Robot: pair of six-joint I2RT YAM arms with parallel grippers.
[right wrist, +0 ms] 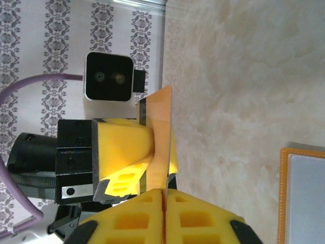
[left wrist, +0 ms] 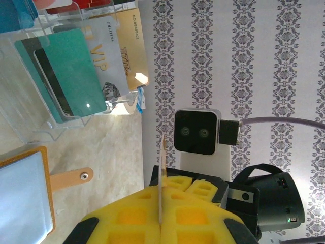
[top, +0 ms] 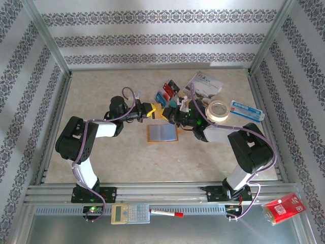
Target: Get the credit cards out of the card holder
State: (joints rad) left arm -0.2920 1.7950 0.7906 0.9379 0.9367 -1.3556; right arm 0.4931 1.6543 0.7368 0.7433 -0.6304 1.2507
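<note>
A tan-orange credit card [right wrist: 163, 133] hangs in the air between my two grippers, seen edge-on as a thin line [left wrist: 162, 168] in the left wrist view. My left gripper [left wrist: 161, 187] is shut on one end of it and my right gripper [right wrist: 163, 192] is closing on the other end. They meet above the table's middle, left gripper [top: 154, 109] facing right gripper [top: 172, 111]. The orange card holder [top: 162, 133] lies open and flat just in front of them, its strap tab [left wrist: 71, 178] pointing right. Teal, white VIP and gold credit cards [left wrist: 76, 76] stand in a clear rack [top: 165, 92].
A tape roll [top: 219, 109], a printed brochure [top: 203, 84] and a long white-and-blue box [top: 246, 110] lie to the right of the rack. On the near rail lie a calculator [top: 130, 213], a red marker [top: 165, 213] and a red packet [top: 284, 207].
</note>
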